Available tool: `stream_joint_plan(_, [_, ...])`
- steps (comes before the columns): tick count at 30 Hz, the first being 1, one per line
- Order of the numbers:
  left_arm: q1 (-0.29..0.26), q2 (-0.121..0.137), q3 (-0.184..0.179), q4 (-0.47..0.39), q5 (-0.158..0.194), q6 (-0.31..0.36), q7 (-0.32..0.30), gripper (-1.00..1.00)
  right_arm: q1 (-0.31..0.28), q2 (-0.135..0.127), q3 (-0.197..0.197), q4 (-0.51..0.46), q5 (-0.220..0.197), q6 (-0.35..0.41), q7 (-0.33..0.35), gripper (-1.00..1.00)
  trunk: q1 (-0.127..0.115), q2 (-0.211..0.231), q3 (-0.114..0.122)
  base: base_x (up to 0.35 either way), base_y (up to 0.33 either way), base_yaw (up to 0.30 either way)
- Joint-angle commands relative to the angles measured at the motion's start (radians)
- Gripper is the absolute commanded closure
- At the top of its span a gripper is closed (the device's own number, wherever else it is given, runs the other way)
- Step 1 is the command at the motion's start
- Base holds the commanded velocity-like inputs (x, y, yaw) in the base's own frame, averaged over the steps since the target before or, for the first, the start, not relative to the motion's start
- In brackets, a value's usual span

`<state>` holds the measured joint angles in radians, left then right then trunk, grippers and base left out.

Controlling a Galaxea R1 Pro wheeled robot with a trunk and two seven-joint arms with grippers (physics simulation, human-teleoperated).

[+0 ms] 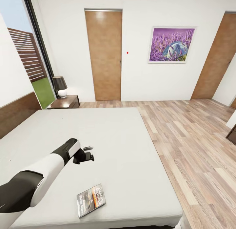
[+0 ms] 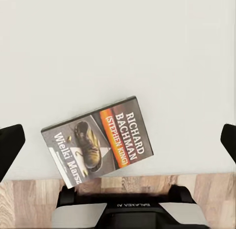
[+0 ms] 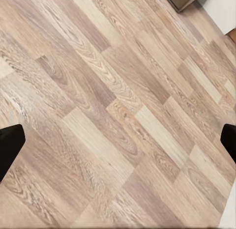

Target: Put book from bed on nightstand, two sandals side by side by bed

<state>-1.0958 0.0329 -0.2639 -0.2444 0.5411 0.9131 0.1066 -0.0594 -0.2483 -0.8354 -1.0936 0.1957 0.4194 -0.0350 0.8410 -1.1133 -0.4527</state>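
The book (image 2: 97, 142) reads "RICHARD BACHMAN", "STEPHEN KING" and "Wielki Marsz". It lies flat near the bed (image 1: 114, 140) edge, at 6 o'clock from the left tool (image 1: 88, 153), whose fingers stand apart, empty. A lamp (image 1: 60, 86) sits on the nightstand (image 1: 65, 102) at 11 o'clock. The right tool (image 3: 118, 140) is spread over floor (image 3: 123, 116).

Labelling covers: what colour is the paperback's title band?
Orange, on the thin paperback book; clearest in left wrist view.

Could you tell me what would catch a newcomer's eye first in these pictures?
Probably the big bed with its plain grey mattress, bare except for a small book lying flat near its side edge. The left end effector hangs open above the mattress, beyond the book. On the far wall, a purple lavender picture stands out between two wooden doors.
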Motion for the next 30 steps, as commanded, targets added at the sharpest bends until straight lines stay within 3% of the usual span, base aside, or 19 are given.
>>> stream_joint_plan(1, [0.004,0.001,-0.005,-0.002,0.011,0.004,0.004,-1.00,-0.001,0.000,0.000,0.003,0.005,0.005,0.000,-1.00,0.000,-0.001,-0.001,0.000,0.000,0.000])
stream_joint_plan(9, [0.040,0.001,-0.005,-0.002,0.011,0.006,-0.007,-1.00,0.000,0.004,0.001,0.017,0.004,0.004,0.001,-1.00,0.000,-0.001,-0.001,0.000,0.000,0.000])
stream_joint_plan(14, [0.053,0.004,-0.004,-0.004,0.011,0.007,-0.012,-1.00,0.000,0.023,0.003,0.021,0.005,0.000,0.002,-1.00,0.000,-0.001,-0.001,0.000,0.000,0.000])
stream_joint_plan(21, [0.057,0.008,-0.004,-0.010,0.010,0.005,-0.010,-1.00,0.001,0.042,0.004,0.053,0.006,-0.073,0.002,-1.00,0.000,-0.001,-0.001,0.000,0.000,0.000])
stream_joint_plan(30, [0.059,0.012,-0.001,-0.011,0.017,0.012,-0.039,-1.00,0.001,0.045,0.004,0.101,0.007,-0.114,0.001,-1.00,0.000,-0.001,-0.001,0.000,0.000,0.000])
